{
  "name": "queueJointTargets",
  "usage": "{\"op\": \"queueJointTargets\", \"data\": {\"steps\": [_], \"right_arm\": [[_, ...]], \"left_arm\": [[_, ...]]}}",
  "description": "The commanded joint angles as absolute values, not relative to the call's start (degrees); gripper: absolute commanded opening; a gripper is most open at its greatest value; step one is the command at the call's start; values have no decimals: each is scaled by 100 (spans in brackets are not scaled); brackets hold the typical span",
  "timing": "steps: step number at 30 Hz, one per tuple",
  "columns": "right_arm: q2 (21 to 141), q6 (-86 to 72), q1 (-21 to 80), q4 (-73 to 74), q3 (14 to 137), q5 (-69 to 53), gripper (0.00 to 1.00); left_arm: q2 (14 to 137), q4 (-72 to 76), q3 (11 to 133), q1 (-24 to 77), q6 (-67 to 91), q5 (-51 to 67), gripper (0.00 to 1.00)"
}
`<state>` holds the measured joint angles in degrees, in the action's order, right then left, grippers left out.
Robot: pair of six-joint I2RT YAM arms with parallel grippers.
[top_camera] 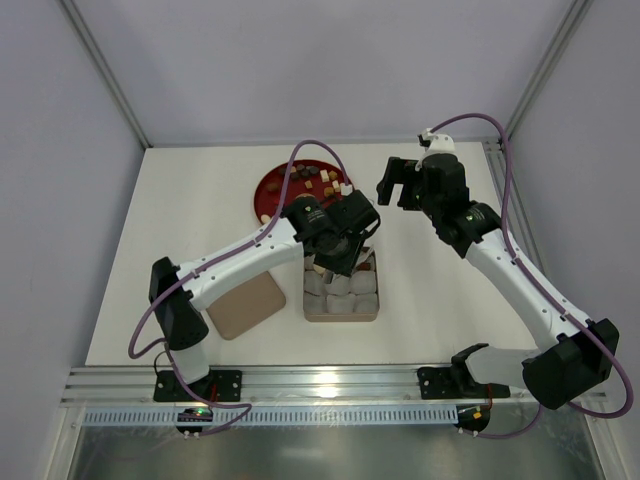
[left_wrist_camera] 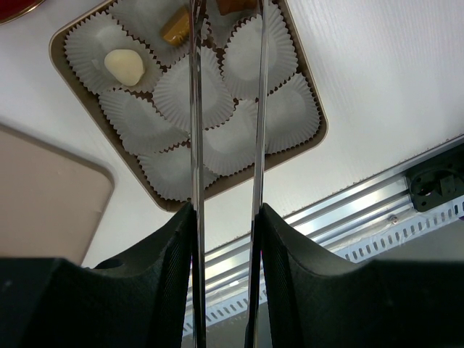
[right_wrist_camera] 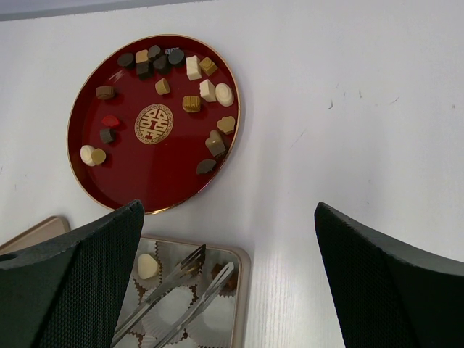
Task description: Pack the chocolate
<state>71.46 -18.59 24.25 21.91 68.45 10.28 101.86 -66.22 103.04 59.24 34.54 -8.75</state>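
Chocolate pieces (right_wrist_camera: 191,103), brown/tan/cream bites, mostly sit on round red plate (right_wrist_camera: 87,116), a few in gold box's white paper cups (left_wrist_camera: 192,94); left tool (left_wrist_camera: 225,29) tongs part-spread over box for drop-off, right tool (right_wrist_camera: 228,239) wide apart, idle.

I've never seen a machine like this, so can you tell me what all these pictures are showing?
These are two robot arms bolted to a table. One picture looks down from above; the other two come from small cameras on each arm's wrist.

On the table is a red plate with little chocolates on it, a box full of white paper cups, and a tan lid beside it.

The left end effector has long metal tongs and reaches into the box. A cream chocolate already sits in one cup, and brown ones lie near the tong tips. Whether the tongs hold anything is hard to tell.

The right end effector hangs wide open above the table, holding nothing.
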Motion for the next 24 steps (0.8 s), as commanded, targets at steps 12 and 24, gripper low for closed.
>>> {"op": "queueJointTargets", "data": {"steps": [12, 24], "right_arm": [[6987, -1898, 2399, 1951, 6855, 914, 100], [7040, -1916, 2399, 1916, 6864, 800, 100]], "left_arm": [[9756, -6539, 10687, 5959, 3498, -923, 39], [9528, -6978, 11030, 5485, 3287, -1292, 39]]}}
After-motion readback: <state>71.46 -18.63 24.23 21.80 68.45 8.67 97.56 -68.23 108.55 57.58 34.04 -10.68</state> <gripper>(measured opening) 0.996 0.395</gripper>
